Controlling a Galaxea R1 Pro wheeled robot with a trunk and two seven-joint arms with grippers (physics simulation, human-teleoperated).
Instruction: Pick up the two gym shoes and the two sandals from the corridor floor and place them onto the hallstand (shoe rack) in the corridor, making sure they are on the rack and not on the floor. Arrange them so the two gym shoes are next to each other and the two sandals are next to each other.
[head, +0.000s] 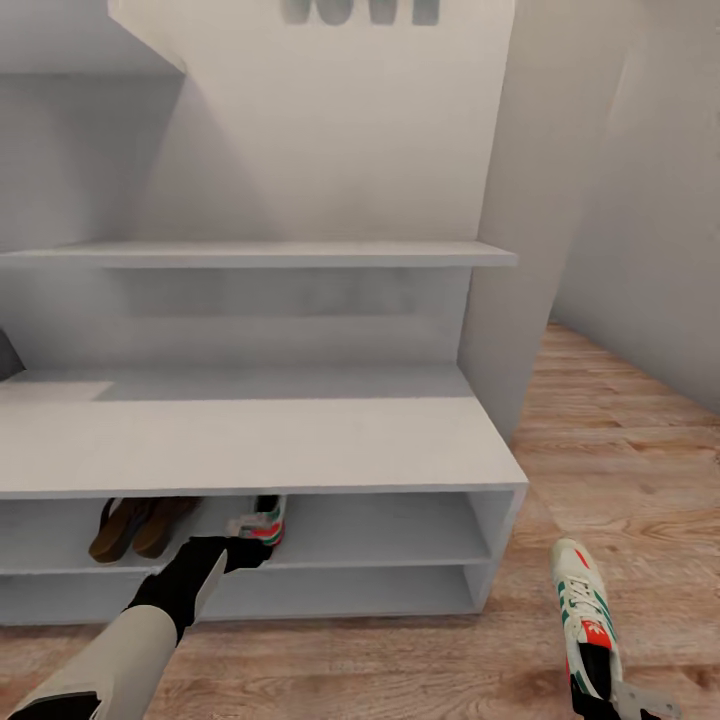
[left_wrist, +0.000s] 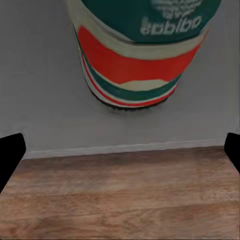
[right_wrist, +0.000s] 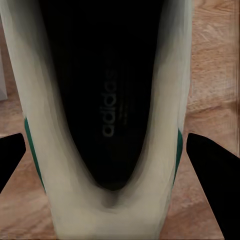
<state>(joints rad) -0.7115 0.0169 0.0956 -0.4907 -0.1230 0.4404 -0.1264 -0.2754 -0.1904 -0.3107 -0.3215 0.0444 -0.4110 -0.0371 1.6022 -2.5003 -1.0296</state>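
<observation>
Sandals (head: 135, 527) lie side by side on the upper shoe shelf of the rack (head: 300, 440), well to the outer side of the left gripper (head: 243, 535). One shoe (head: 264, 520) sits on that same shelf, heel outward, just ahead of the left fingers. In the left wrist view its red-orange and green heel (left_wrist: 131, 70) rests on the grey shelf, a little back from the shelf's front edge, with the floor (left_wrist: 120, 200) below. The two dark left fingers (left_wrist: 10, 155) stand wide apart at the edges of that view, released, and touch nothing; the heel is beyond their tips, not between them.

The second shoe (head: 584, 625) is at the right gripper (head: 625, 700), off the rack's right end and over the floor, toe pointing toward the rack. In the right wrist view its dark opening (right_wrist: 105, 100) and white collar lie between the two right fingers (right_wrist: 212, 185), which flank the heel on either side. Whether those fingers press the shoe or merely stand beside it I cannot tell, nor whether the sole touches the planks.
</observation>
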